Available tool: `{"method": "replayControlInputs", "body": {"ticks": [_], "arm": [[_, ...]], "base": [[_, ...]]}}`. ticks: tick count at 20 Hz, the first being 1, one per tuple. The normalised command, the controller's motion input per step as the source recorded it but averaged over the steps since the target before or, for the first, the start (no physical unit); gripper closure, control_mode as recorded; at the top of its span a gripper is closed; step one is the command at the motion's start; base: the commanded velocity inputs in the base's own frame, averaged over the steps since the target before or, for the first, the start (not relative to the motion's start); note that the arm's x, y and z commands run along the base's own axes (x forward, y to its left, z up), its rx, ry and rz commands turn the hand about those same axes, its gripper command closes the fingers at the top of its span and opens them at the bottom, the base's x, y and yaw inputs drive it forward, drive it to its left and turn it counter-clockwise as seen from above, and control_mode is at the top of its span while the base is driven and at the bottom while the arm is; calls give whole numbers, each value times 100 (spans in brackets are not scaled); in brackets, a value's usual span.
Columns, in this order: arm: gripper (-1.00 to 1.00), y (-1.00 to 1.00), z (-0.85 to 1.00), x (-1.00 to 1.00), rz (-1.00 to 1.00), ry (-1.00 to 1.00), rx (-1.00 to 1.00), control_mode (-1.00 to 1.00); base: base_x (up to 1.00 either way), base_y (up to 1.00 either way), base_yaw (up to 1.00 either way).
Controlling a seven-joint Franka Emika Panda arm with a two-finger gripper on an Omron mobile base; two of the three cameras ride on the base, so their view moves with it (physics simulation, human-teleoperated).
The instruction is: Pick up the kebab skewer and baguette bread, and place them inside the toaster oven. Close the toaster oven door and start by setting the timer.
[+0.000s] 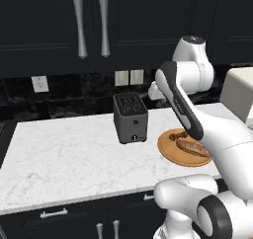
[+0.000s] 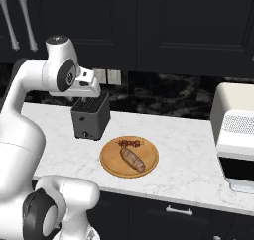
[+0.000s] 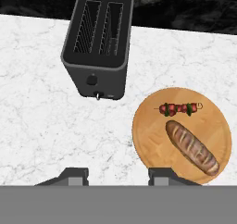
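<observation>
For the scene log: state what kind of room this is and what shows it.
A kitchen, rendered rather than real. A white marble counter runs under dark cabinets; on it stand a dark grey slot toaster and a round wooden board with a baguette and kebab skewer. A cream toaster oven stands nearby.

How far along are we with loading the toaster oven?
Nothing looks done yet. The kebab skewer and baguette bread both lie on the wooden board, beside the slot toaster. The end effector hangs above the counter with jaws apart, holding nothing. Left: both pickups, placing in the toaster oven, door, timer.
</observation>
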Motion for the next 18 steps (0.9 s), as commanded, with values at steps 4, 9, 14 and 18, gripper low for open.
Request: {"method": "replayControlInputs", "body": {"ticks": [4,9,14,18], "arm": [[-100,0,0,0,0,0,0,100],[-100,0,0,0,0,0,0,100],[-100,0,0,0,0,0,0,100],[-100,0,0,0,0,0,0,100]], "base": [[0,0,0],[0,0,0],[0,-25,2],[0,-82,3]]}}
